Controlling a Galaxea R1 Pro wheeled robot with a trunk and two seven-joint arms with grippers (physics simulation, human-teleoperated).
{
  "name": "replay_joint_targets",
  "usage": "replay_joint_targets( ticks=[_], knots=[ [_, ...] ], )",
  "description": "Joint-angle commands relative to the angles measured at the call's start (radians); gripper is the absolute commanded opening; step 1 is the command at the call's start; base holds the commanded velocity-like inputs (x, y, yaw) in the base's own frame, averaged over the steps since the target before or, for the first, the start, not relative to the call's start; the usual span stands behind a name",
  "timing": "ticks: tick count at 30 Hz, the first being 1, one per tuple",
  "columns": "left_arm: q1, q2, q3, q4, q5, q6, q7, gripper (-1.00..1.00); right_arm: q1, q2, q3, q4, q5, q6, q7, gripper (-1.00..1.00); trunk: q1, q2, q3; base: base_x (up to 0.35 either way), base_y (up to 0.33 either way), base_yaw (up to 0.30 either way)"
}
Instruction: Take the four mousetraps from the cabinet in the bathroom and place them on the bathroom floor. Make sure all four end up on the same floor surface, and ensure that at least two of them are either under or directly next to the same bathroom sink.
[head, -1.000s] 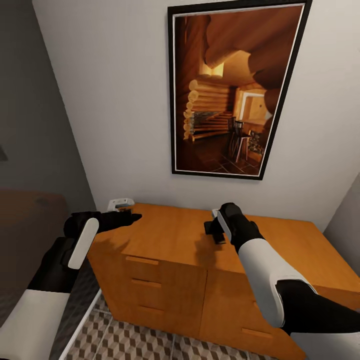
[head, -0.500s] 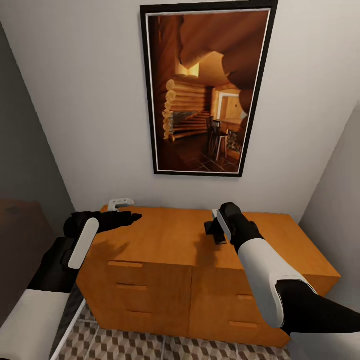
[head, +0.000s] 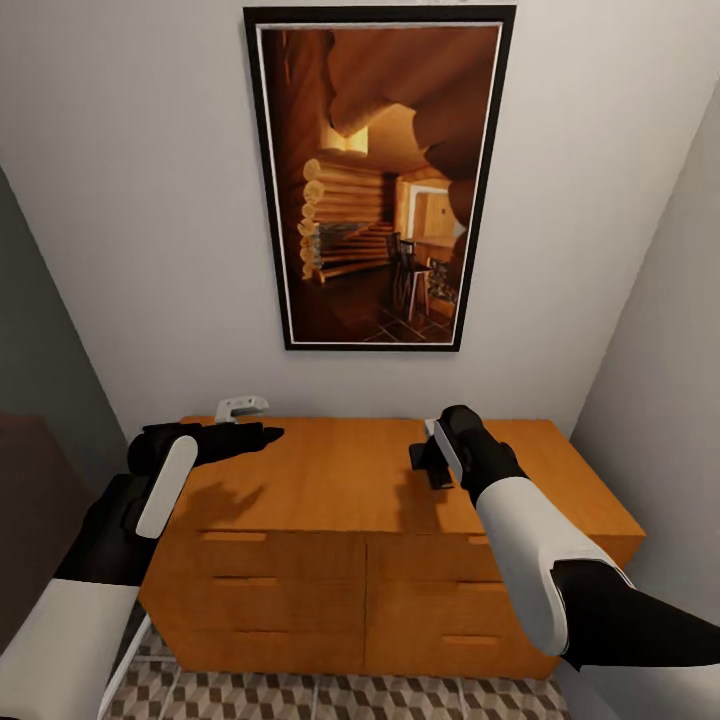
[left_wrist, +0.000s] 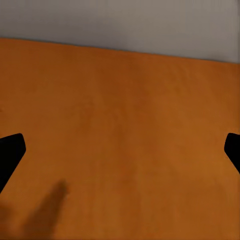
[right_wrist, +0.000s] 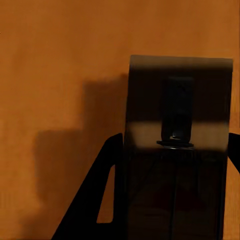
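Note:
The orange-brown cabinet (head: 335, 475) stands against the white wall, its drawer fronts (head: 300, 580) facing me. My right gripper (head: 432, 468) hovers over the middle of the cabinet top, shut on a dark-brown mousetrap (right_wrist: 180, 150) whose small metal part shows in the right wrist view; the gripper (right_wrist: 175, 145) holds the slab between its fingers (right_wrist: 102, 200). My left gripper (head: 262, 436) hangs open over the top's left end, with bare wood between its fingertips (left_wrist: 11, 150). The cube-patterned bathroom floor (head: 300, 695) shows below the cabinet. The other mousetraps and the sink are out of view.
A large black-framed picture (head: 378, 190) of a log interior hangs on the wall above the cabinet. A grey side wall (head: 665, 420) closes in at the right, and a dark surface (head: 40, 480) lies at the left.
The whole head view has swung, so the cabinet and picture now sit further left and squarer to me. Both arms keep their places in the picture; the right gripper still holds the mousetrap.

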Motion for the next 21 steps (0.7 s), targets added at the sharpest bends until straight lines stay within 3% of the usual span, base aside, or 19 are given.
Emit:
replay_joint_targets(
  ticks=[1,21],
  knots=[
    [-0.001,0.001,-0.002,0.0,0.01,0.003,0.009,1.0,-0.001,0.002,-0.006,-0.001,0.008,0.004,0.003,-1.0,0.0,-0.001,-0.001,0.074,0.227,-0.006],
    [-0.001,0.001,-0.002,0.014,0.008,0.003,0.007,1.0,-0.001,0.003,-0.009,-0.101,0.008,0.052,0.001,-1.0,0.0,-0.001,-0.001,0.102,0.303,-0.001]
  ],
)
